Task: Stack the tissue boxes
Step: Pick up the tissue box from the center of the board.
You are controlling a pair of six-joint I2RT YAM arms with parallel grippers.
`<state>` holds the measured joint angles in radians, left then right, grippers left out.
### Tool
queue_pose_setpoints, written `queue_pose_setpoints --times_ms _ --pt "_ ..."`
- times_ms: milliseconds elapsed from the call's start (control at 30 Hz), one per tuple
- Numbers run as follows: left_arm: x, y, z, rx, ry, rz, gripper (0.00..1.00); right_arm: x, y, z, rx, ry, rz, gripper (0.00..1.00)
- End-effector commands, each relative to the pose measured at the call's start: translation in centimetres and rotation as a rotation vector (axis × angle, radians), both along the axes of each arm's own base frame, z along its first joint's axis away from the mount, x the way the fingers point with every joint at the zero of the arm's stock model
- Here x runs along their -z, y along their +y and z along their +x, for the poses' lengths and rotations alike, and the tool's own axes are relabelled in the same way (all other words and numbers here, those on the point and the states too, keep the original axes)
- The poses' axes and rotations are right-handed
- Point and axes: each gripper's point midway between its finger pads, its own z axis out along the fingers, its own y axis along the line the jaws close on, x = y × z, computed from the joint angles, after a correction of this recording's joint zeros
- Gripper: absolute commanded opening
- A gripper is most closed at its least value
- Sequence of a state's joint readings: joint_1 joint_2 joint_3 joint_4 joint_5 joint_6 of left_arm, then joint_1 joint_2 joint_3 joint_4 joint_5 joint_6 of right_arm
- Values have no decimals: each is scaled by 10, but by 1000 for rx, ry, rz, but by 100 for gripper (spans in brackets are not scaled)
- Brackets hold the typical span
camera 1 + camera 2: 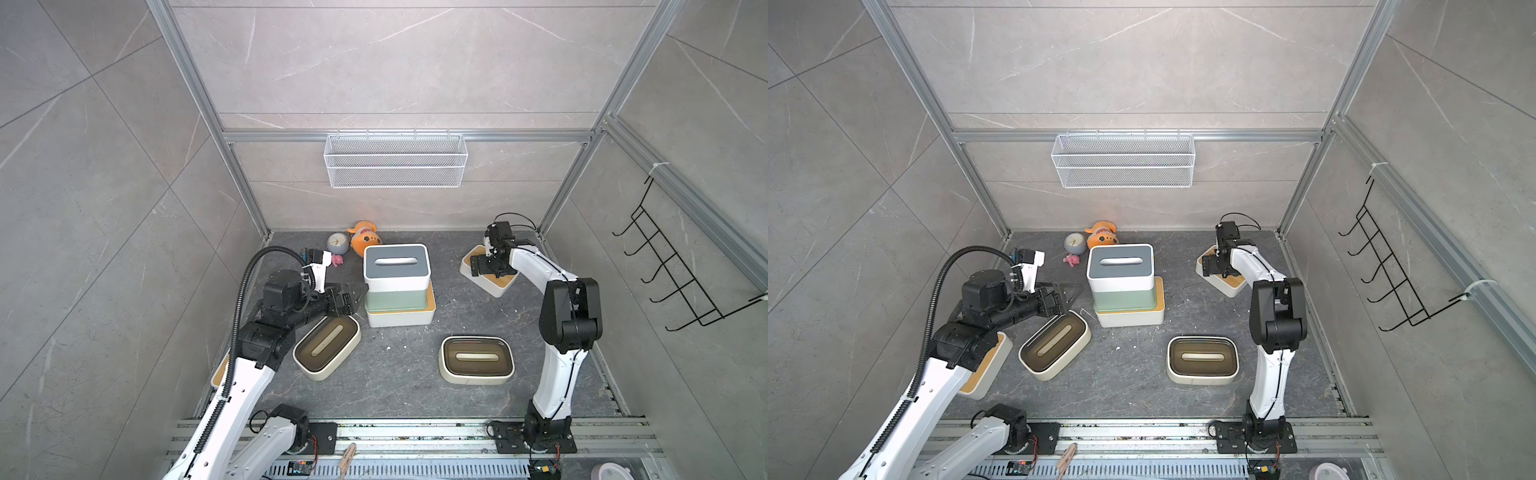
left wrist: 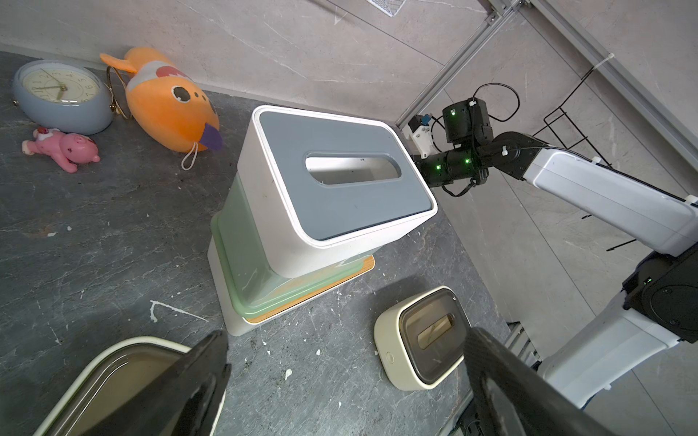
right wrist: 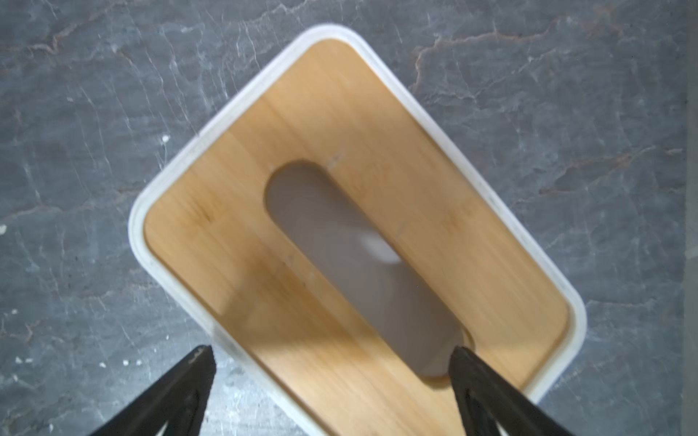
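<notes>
- Stack: in both top views the grey-lidded white box (image 1: 396,266) sits on the mint green box (image 1: 395,302), which sits on the base bamboo-lidded box (image 1: 401,319), mid-counter (image 1: 399,386). The tiers are not flush; a strip of bamboo shows along one side.
- Loose boxes: two cream boxes, the left cream box (image 1: 327,347) and the right cream box (image 1: 476,359), lie apart in front of the stack. The far-right bamboo box (image 3: 377,132) lies skewed. A third bamboo box (image 1: 986,370) is partly hidden under the left arm.
- Right claw (image 3: 332,351): spread wide, empty, over the far-right bamboo box. One fingertip is above the slot's end, the other outside the wall.
- Left claw (image 2: 349,334): spread wide, empty, at least level with the stack's top, above the left cream box.
- Risk: closing from this offset would likely pinch one wall only, so the box could hang tilted or its lid could lift.
- Risk: a left-arm sweep could nudge the offset stack and topple it.
</notes>
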<state>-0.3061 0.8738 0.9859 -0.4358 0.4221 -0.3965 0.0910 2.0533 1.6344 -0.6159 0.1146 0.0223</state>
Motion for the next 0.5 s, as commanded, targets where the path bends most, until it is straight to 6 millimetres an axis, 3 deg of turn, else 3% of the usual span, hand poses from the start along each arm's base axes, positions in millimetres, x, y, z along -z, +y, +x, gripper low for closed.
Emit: queue_pose_setpoints --times_ms 0,300,467 --pt "-10 -3 1 14 -41 -19 99 19 5 -2 -34 65 8 100" --pt "-11 -3 0 14 -42 -18 99 34 12 -21 -27 127 57 100" --pt "-11 -4 0 20 -41 -23 99 32 24 -34 -25 129 49 100"
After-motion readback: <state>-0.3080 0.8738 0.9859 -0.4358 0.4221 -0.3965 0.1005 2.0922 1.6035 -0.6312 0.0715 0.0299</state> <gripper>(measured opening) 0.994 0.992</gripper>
